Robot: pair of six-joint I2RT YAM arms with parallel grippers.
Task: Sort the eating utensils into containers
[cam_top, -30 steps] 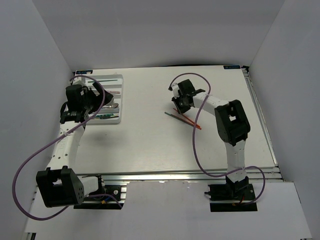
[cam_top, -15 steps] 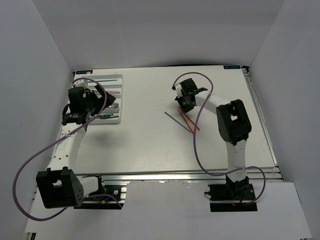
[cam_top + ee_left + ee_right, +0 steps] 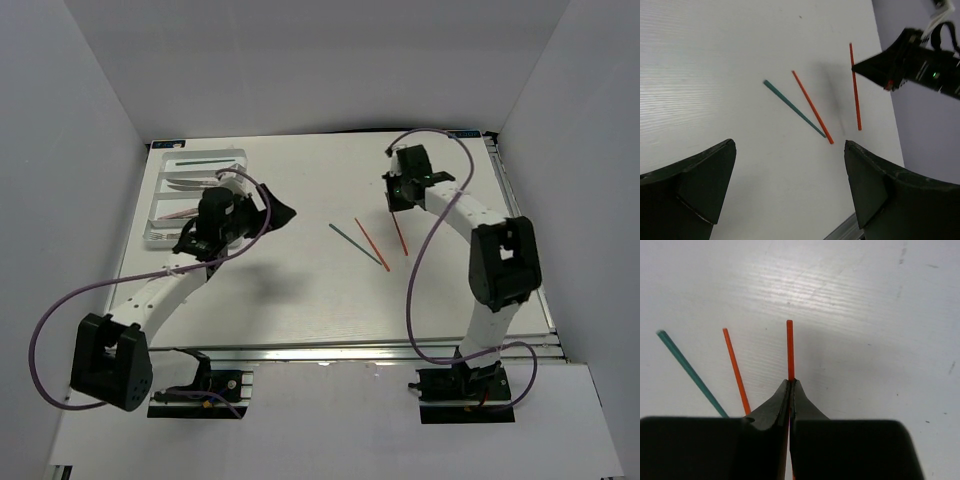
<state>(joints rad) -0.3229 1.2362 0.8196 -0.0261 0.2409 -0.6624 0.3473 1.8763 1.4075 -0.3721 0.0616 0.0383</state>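
My right gripper (image 3: pixel 396 203) is shut on a red chopstick (image 3: pixel 401 236), which sticks out beyond its fingertips (image 3: pixel 790 381) and hangs a little above the table, casting a shadow. A second red chopstick (image 3: pixel 369 240) and a green chopstick (image 3: pixel 356 244) lie on the table just left of it; they also show in the right wrist view (image 3: pixel 736 370) (image 3: pixel 689 371). My left gripper (image 3: pixel 281 212) is open and empty (image 3: pixel 789 146), between the white cutlery tray (image 3: pixel 152 232) and the chopsticks. The tray holds a green chopstick (image 3: pixel 208 160) and silver utensils (image 3: pixel 190 185).
White walls close in the table at the back, left and right. The right arm (image 3: pixel 912 65) reaches in over the table's far right part. A metal rail (image 3: pixel 380 350) runs along the near edge.
My left gripper has swung right from above the tray to the table's middle. My right gripper has moved right and back, carrying one red chopstick away from the other two.
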